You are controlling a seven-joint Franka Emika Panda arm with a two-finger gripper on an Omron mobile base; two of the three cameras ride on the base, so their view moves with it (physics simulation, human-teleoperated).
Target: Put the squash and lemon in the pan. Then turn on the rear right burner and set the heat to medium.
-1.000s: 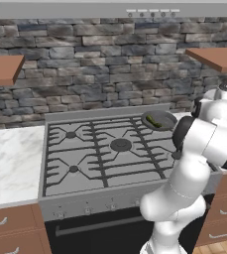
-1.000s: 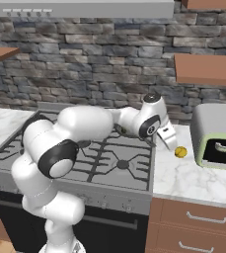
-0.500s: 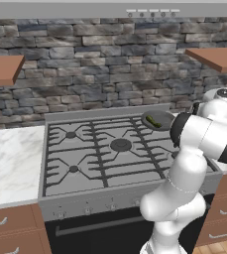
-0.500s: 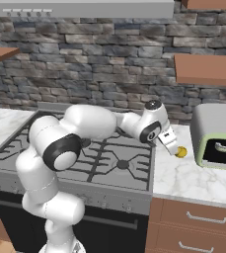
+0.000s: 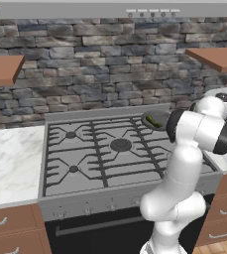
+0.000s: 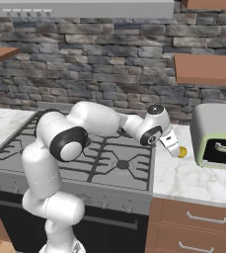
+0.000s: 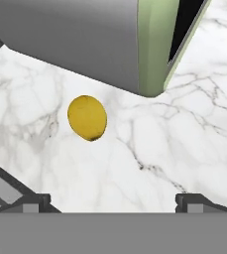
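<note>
Gripper (image 7: pixel 113 201) spread wide, jaws fully apart, holding nothing and touching nothing. In the hand view, two dark fingertips (image 7: pixel 35 201) at the bottom edge, well separated, bare white marble counter (image 7: pixel 184 144) between them. Lemon (image 7: pixel 87 117) lying on that marble ahead of the fingertips, nearer the left one, clear of both. Just beyond the lemon, the grey and pale green corner of a toaster oven (image 7: pixel 110 44), close to the fruit but not touching it. In the right base view, gripper (image 6: pixel 172 147) hanging low over the counter right of the stove (image 6: pixel 109 163), angled down toward the lemon (image 6: pixel 182 152), which peeks out just beside the fingers, between stove edge and toaster oven (image 6: pixel 215 136). In the left base view, pan (image 5: pixel 154 120) sitting at the rear right of the cooktop (image 5: pixel 105 149), partly hidden behind the arm's elbow, with the dark green squash (image 5: pixel 153 121) lying inside it. Rear right burner underneath the pan, not discernible. Stone wall and wooden shelves behind, range hood above.
</note>
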